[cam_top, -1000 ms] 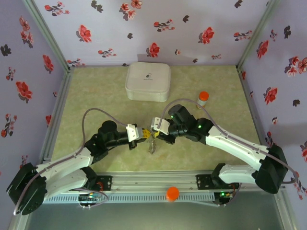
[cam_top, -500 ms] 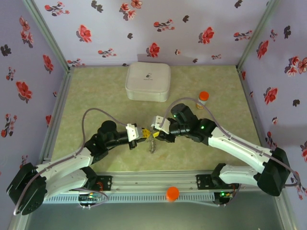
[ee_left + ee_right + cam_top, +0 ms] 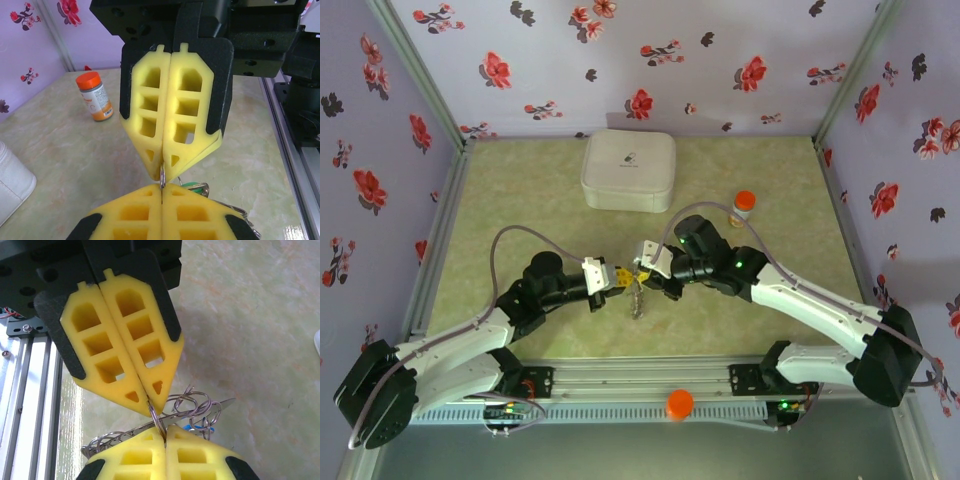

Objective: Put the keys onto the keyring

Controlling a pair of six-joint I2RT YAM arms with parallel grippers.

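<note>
A: Keyring spot, from top?

B: Near table ctr, slightly toward 6 o'clock, btwn the two arms. Tiny up there, just a thin silvery dangle at 6 o'clock of the tips. Can't tell if touching the table.

A: From the wrists?

B: Much clearer. Thin wire loop, pinched from both sides. L fingers pressed together on it; R fingers likewise clamped on it. Yellow tips nose to nose, just apart, w/ the wire across the gap.

A: Keys?

B: Split by view. Green key from L wrist, peeking just past the L tips at 4 o'clock of the pinch. Blue key from R wrist, at 3 o'clock of the pinch, under a tangle of small rings; silver blade poking toward 3 o'clock. Whose blade, can't tell. Threaded on the loop or not, can't tell either.

A: Containers?

B: White case at 12 o'clock of the table, flat, closed, inside hidden. Bottle at 2 o'clock from the tips, upright, orange cap on. From L wrist: orange-and-white label, contents not visible; case corner at 8 o'clock of that view.
</note>
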